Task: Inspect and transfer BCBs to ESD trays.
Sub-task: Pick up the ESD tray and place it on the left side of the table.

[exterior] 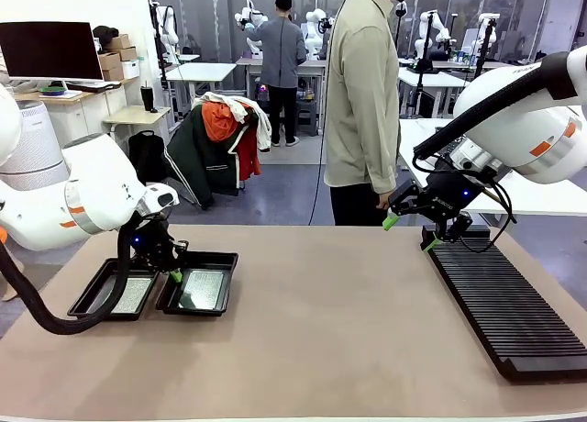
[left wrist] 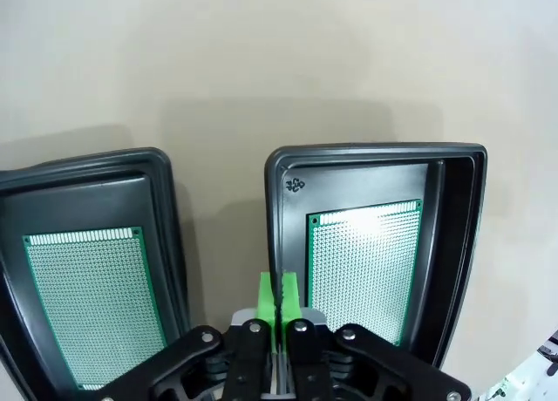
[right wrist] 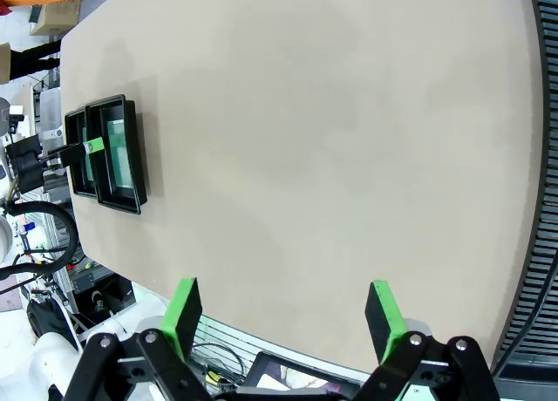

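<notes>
Where the table (exterior: pixel 312 349) is seen from the front, two ESD trays (exterior: pixel 197 289) are set side by side near its left edge, each with one of the BCBs (exterior: pixel 204 290) lying flat on its floor. The left gripper (exterior: pixel 174 275) is held low over the strip between the trays, but its fingertips are too small there for their spacing to be read. This is supplied by the left wrist view: the two green pads (left wrist: pixel 268 298) are closed on the inner rim of the right-hand tray (left wrist: pixel 375 157). In that view the fine dotted grid of each board (left wrist: pixel 366 266) is also made out, along with a small embossed mark in one tray corner (left wrist: pixel 296 186).

The right gripper (exterior: pixel 407 231) is shown in the front view above the far end of a long black slotted rack (exterior: pixel 509 307) at the table's right side. Its jaws are seen spread wide and empty, which is confirmed by the right wrist view, where the green fingertips (right wrist: pixel 186 312) stand well apart over bare tabletop. From that wrist camera the trays are seen far off across the table, with the left arm's green tip (right wrist: pixel 94 145) over them, and the rack's ribbed edge (right wrist: pixel 540 244) is caught along one side.

A person (exterior: pixel 362 101) is seen standing at the far side of the table.
</notes>
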Robot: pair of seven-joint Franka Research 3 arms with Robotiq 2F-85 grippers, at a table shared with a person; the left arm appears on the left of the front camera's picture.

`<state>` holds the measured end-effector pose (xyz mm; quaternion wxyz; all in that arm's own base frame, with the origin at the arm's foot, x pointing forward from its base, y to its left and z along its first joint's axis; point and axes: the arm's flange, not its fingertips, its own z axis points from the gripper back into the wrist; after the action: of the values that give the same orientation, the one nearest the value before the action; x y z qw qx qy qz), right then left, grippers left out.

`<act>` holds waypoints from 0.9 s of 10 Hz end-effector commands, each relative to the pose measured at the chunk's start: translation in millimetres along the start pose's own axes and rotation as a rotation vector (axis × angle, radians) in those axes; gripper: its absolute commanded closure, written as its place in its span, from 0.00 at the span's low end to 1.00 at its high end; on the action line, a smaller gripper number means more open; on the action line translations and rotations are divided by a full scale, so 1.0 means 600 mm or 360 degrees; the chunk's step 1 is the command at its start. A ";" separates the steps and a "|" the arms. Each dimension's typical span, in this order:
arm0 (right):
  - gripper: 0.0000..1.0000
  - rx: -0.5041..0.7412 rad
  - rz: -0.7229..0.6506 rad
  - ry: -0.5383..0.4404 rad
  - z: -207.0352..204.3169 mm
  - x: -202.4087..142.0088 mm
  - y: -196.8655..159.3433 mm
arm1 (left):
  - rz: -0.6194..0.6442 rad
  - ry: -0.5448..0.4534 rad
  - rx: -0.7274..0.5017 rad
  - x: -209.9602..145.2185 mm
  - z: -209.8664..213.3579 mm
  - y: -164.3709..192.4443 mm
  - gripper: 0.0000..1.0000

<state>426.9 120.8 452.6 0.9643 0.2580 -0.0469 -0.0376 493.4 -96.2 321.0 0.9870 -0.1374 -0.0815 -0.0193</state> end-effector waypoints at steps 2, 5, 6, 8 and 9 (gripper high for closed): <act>0.00 -0.0016 -0.0034 -0.0002 0.000 0.001 0.003 | 0.0029 -0.0030 0.0049 -0.002 -0.009 0.009 0.97; 0.00 -0.0016 -0.0034 -0.0002 0.000 0.001 0.003 | 0.0016 -0.0005 0.0071 -0.005 -0.028 0.016 0.97; 0.00 -0.0016 -0.0034 -0.0002 0.000 0.001 0.003 | 0.0012 -0.0009 0.0017 0.001 -0.013 0.009 0.97; 0.00 -0.0016 -0.0034 -0.0002 0.000 0.001 0.003 | 0.0012 -0.0009 0.0017 0.001 -0.013 0.009 0.97; 0.00 -0.0016 -0.0034 -0.0002 0.000 0.001 0.003 | 0.0012 -0.0009 0.0017 0.001 -0.013 0.009 0.97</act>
<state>426.9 120.8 452.6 0.9643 0.2580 -0.0469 -0.0376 495.9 -94.4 310.0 0.9877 -0.1305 -0.0837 -0.0180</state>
